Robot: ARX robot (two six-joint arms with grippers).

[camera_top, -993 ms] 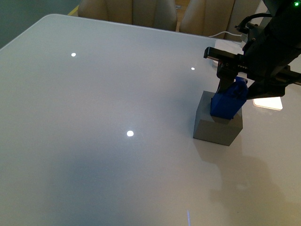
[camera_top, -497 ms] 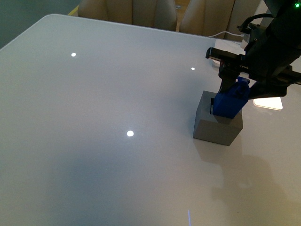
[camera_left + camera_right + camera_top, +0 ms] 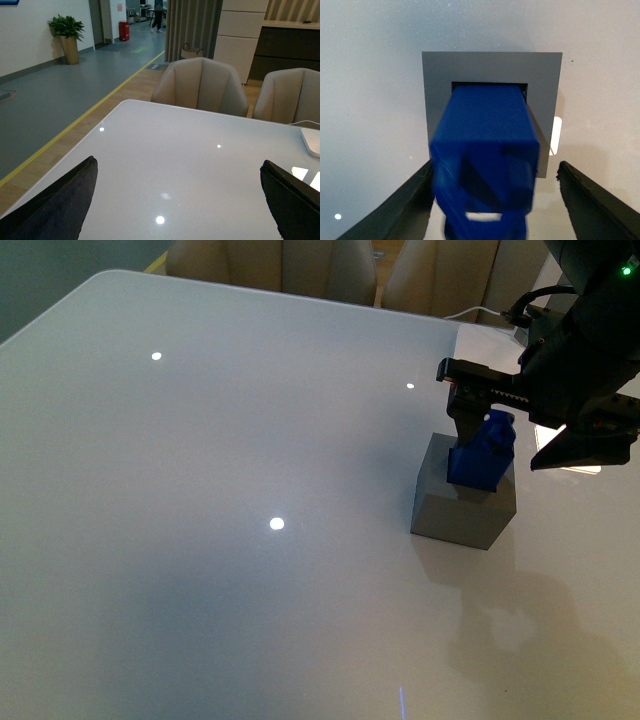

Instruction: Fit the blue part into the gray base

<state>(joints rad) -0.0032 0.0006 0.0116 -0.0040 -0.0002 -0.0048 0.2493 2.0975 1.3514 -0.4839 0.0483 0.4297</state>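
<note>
The gray base (image 3: 462, 508) stands on the white table at the right. The blue part (image 3: 482, 452) stands tilted in the base's square hole, its knob end up. In the right wrist view the blue part (image 3: 485, 150) reaches down into the hole of the gray base (image 3: 437, 90). My right gripper (image 3: 500, 430) is open, with its fingers on either side of the blue part's top; in the right wrist view (image 3: 495, 210) one finger lies against the part and the other stands clear of it. My left gripper (image 3: 180, 200) is open and empty above the table.
The white table (image 3: 200, 490) has its far edge at the back, with beige chairs (image 3: 200, 92) behind it. A flat white lamp foot (image 3: 585, 468) and a white cable (image 3: 480, 312) lie at the far right behind my right arm.
My right gripper has opened and let go of the blue part. The part has sunk a little lower into the base and leans.
</note>
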